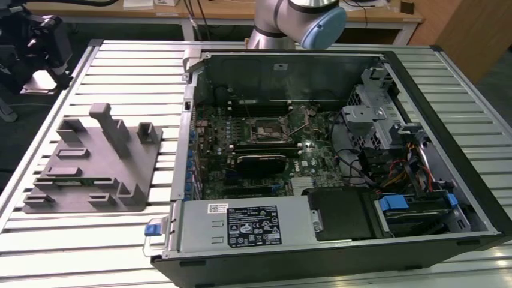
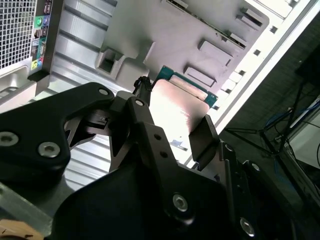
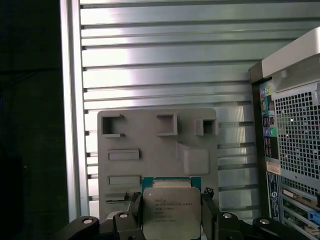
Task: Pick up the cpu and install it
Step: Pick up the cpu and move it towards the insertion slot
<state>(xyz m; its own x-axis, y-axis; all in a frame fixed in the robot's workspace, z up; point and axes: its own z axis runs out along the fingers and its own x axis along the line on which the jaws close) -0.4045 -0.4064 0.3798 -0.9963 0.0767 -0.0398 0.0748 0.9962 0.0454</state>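
Note:
The cpu (image 3: pixel 171 212), a flat square chip with a pale silver top and green rim, sits between my gripper's (image 3: pixel 171 220) two black fingers (image 3: pixel 135 206) and is held well above the grey tray (image 3: pixel 157 145). In the second wrist view the cpu (image 2: pixel 176 105) is clamped in the gripper (image 2: pixel 175 127) by a finger (image 2: pixel 145 117) on either side. The exterior view shows the open computer case with the motherboard's cpu socket (image 1: pixel 264 129) near its middle. The grey tray (image 1: pixel 88 162) lies on the table at the exterior view's left of the case.
The arm's base (image 1: pixel 296 21) stands behind the case. The case's rear panel with ports (image 3: pixel 292 150) rises beside the tray. The tray has several upright blocks (image 1: pixel 108 129) and a green memory stick (image 1: pixel 68 180). A black stand (image 1: pixel 36 42) is at the exterior view's far left.

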